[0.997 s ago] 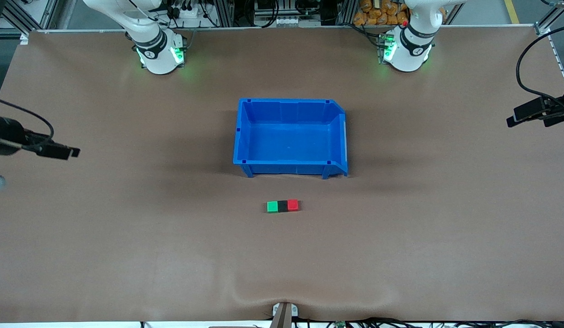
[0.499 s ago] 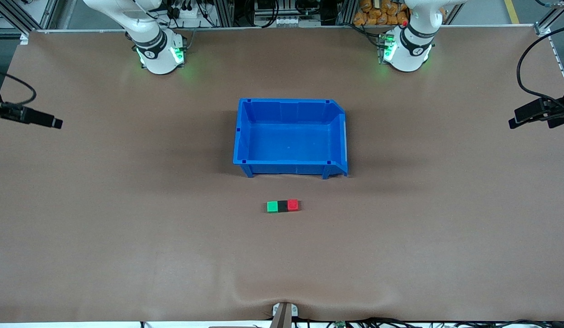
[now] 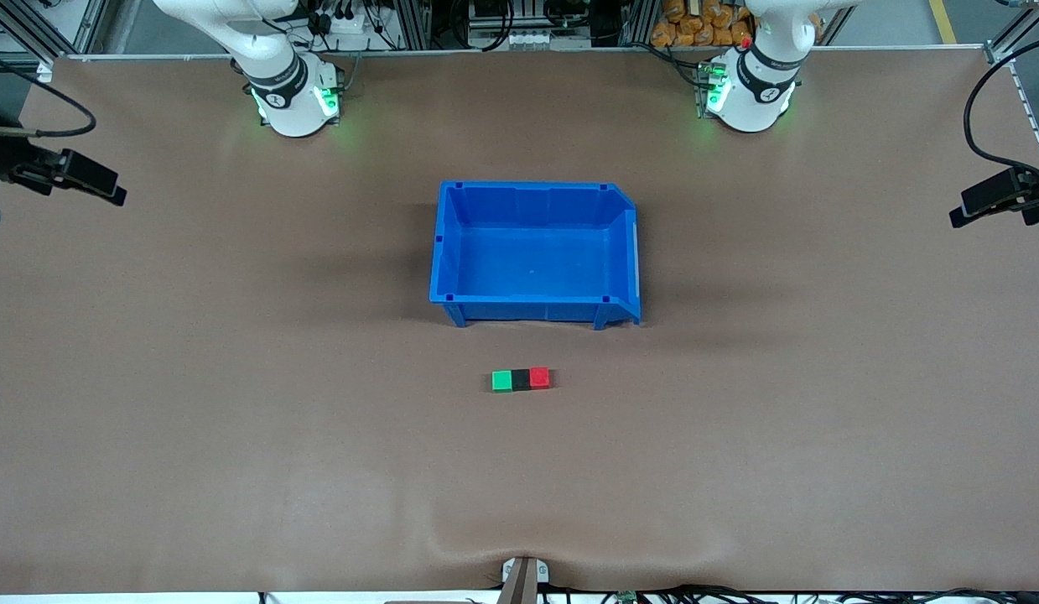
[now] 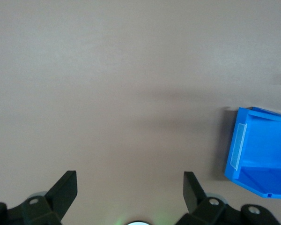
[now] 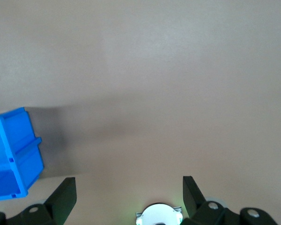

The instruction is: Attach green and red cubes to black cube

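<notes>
the green cube (image 3: 502,382), black cube (image 3: 521,380) and red cube (image 3: 539,377) sit touching in a short row on the tabletop (image 3: 234,436), just below the centre of the front frame, the black one between the other two and the whole row nearer the camera than the blue bin (image 3: 442,252), which is empty. over the last second the row has not shifted at all, while both arms have pulled out toward the edges: the right claw (image 3: 96,184) has risen from the middle of the frame's left edge to the upper left, and the left claw (image 3: 989,201) has slid a little farther toward the upper right edge. each wrist view shows that arm's own claw with its fingers spread wide and nothing between them, over bare tabletop with only a corner of the bin at the side; a sliver of red shows at the edge of the left wrist frame and a sliver of green at the edge of the right wrist frame. judging from this, the joining looks done and the arms are backing away to rest; whether the cubes are truly locked together cannot be told.
</notes>
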